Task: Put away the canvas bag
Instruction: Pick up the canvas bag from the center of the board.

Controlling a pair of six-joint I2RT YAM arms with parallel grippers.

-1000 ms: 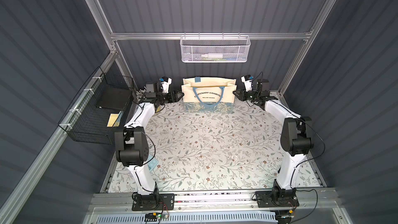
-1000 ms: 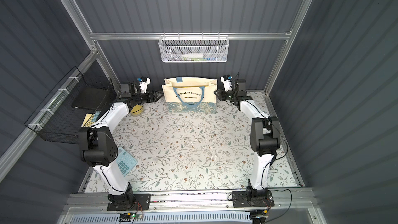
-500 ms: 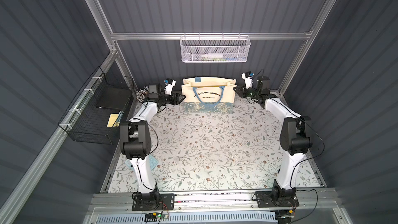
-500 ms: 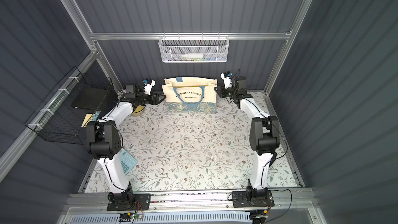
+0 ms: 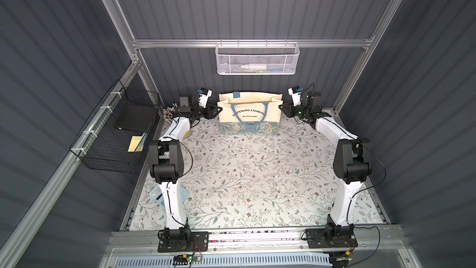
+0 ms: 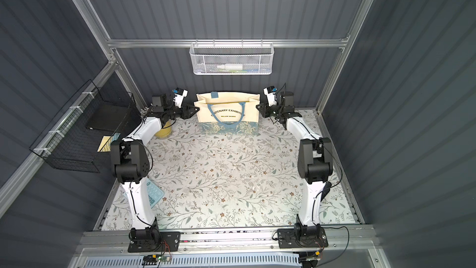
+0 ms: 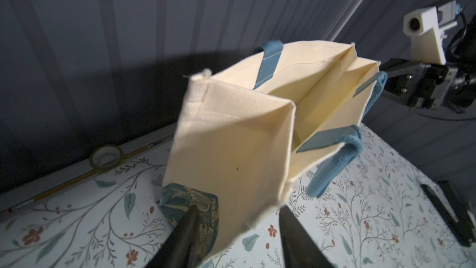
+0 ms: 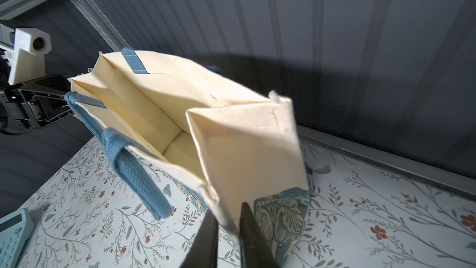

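Observation:
The cream canvas bag point(image 5: 248, 114) point(image 6: 228, 113) stands upright and open at the back of the table, close to the rear wall, with blue handles and a floral band along its bottom. My left gripper point(image 5: 219, 109) point(image 6: 197, 109) is at its left end. In the left wrist view that gripper point(image 7: 237, 208) is open, its jaws straddling the folded side panel of the bag point(image 7: 231, 155) with a gap on one side. My right gripper point(image 5: 281, 106) point(image 6: 257, 106) is at the right end. In the right wrist view it point(image 8: 228, 212) is shut on the front corner seam of the bag point(image 8: 244, 150).
A white mesh basket point(image 5: 257, 59) hangs on the back wall above the bag. On the left wall hangs a black wire basket point(image 5: 116, 130). A teal calculator point(image 6: 154, 192) lies by the left arm's base, a yellow object point(image 6: 164, 128) under that arm, a tape roll point(image 7: 107, 155) by the back edge.
The left gripper has slid right onto the bag's left end and its jaws have narrowed. The right jaws have closed on the bag's right corner.

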